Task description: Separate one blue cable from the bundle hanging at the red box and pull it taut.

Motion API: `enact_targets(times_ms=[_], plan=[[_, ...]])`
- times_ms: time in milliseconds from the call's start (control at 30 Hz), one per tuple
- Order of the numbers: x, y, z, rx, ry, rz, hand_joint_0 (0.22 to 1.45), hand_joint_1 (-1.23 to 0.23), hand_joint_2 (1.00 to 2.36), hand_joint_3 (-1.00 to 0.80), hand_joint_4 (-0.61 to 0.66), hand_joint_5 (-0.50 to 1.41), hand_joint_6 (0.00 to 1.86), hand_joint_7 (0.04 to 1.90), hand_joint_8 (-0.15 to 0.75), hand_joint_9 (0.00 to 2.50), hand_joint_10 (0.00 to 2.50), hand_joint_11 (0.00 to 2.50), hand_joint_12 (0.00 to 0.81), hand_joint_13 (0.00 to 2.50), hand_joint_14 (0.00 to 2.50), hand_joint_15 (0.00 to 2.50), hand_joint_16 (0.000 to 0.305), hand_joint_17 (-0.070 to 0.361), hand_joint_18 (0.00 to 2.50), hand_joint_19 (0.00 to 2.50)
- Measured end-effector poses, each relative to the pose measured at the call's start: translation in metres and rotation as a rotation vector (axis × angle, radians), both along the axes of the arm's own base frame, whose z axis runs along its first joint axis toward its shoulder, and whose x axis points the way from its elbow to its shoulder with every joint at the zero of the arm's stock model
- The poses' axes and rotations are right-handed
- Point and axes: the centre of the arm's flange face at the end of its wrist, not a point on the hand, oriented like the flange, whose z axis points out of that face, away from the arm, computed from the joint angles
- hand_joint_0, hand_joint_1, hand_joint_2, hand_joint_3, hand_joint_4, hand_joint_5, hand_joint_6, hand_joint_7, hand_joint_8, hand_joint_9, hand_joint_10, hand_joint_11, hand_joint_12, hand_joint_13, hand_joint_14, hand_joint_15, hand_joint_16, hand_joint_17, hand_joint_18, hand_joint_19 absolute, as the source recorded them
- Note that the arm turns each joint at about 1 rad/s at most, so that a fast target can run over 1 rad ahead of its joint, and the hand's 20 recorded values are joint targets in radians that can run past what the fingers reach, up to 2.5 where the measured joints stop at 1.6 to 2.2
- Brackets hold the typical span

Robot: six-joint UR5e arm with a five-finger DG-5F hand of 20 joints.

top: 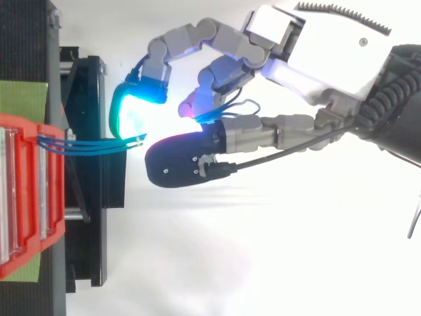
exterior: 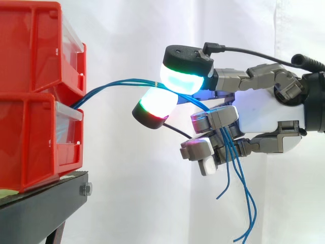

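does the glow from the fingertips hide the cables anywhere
Top view: cyan glare from the fingers washes out the blue cables where they reach the pads. Side view: the cables read clearly against the white curtain, pinched between glowing pads, no harsh shadows.

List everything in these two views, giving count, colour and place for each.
bins: two, red, stacked on the stand at the side view's left.
cables: several, blue, running from the bins into the hand, loose ends hanging below it.
stand: one, black, under the bins.
sheet: one, green, on the stand beneath the bins.
bolt: one, silver, on the stand's edge.
curtain: one, white, behind everything.
hand: one, grey and white, entering from the right, glowing fingertips pinching the cables.
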Motion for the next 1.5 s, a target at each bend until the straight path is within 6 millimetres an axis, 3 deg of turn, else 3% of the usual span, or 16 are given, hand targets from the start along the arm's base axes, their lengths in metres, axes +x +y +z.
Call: enact_targets(times_ms=[300, 533, 800, 1000, 1233, 1500], plan=[[-0.0005, 0.0013, -0.0009, 0.004, 0.001, -0.002, 0.86, -0.88, 1.0, -0.47, -0.19, -0.24, 0.89, 1.01, 0.13, 0.87, 0.91, 1.63, 0.328, 0.89, 0.02, 1.44, 0.043, 0.096, 0.66, 0.93], [-0.0011, 0.0016, -0.0018, 0.007, 0.002, -0.006, 0.84, -0.91, 1.0, -0.5, -0.22, -0.25, 0.88, 1.03, 0.102, 0.83, 0.82, 1.65, 0.323, 0.87, 0.02, 1.41, 0.043, 0.096, 0.68, 0.86], [-0.0012, 0.0022, -0.0021, 0.01, 0.001, -0.006, 0.79, -0.94, 1.0, -0.5, -0.22, -0.25, 0.88, 1.01, 0.115, 0.82, 0.81, 1.67, 0.325, 0.87, 0.02, 1.39, 0.043, 0.098, 0.71, 0.82], [-0.0012, 0.0023, -0.0022, 0.01, 0.001, -0.005, 0.64, -0.97, 1.0, -0.5, -0.18, -0.25, 0.87, 1.01, 0.126, 0.83, 0.86, 1.64, 0.328, 0.87, 0.02, 1.4, 0.043, 0.097, 0.7, 0.87], [-0.0012, 0.0026, -0.0022, 0.01, 0.002, -0.006, 0.5, -0.86, 1.0, -0.5, -0.12, -0.25, 0.87, 0.97, 0.166, 0.83, 1.01, 1.53, 0.367, 0.9, 0.02, 1.4, 0.049, 0.11, 0.72, 0.9], [-0.0012, 0.0036, -0.0022, 0.01, 0.002, -0.005, 0.54, -0.65, 1.0, -0.5, -0.13, -0.24, 0.86, 0.99, 0.152, 0.87, 0.89, 1.6, 0.354, 0.9, 0.02, 1.41, 0.047, 0.106, 0.7, 0.9]])
